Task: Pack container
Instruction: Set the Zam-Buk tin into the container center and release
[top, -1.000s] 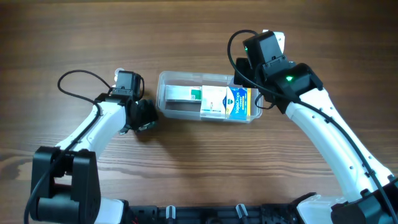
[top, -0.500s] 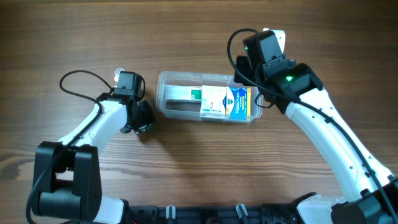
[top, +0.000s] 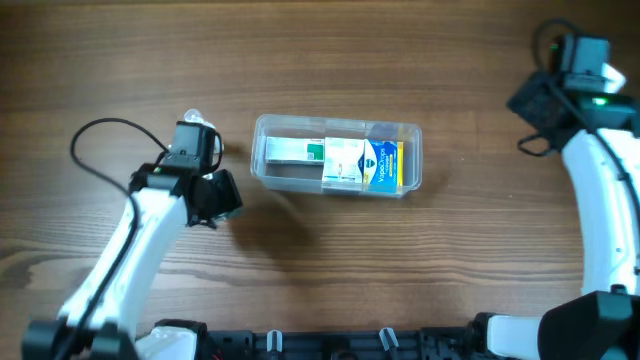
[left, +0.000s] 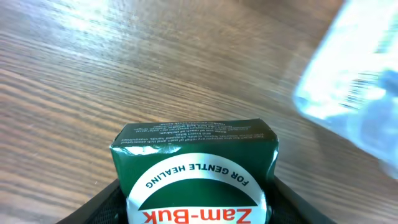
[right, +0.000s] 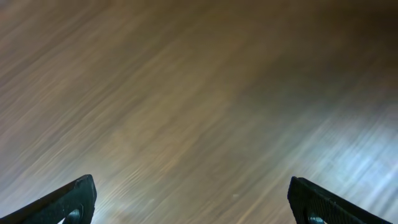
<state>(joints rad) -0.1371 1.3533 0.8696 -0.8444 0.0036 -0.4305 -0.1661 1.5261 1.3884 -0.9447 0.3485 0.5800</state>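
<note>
The clear plastic container (top: 272, 178) lies mid-table with a green-and-white box, a white box and a blue-and-yellow packet (top: 385, 165) inside. Its blurred corner shows in the left wrist view (left: 360, 87). My left gripper (top: 222, 197) is just left of the container, shut on a dark green Zam-Buk box (left: 196, 165) held between its fingers over bare wood. My right gripper (right: 193, 199) is open and empty, its fingertips wide apart over blurred bare wood. In the overhead view it is at the far right edge (top: 545, 100), well away from the container.
The wooden table (top: 330, 260) spreads around the container. Black cables loop off both arms, one at the left (top: 95, 135).
My right arm has swung far to the right, away from the container. My left arm has pulled back a little to the lower left, still holding the green box.
</note>
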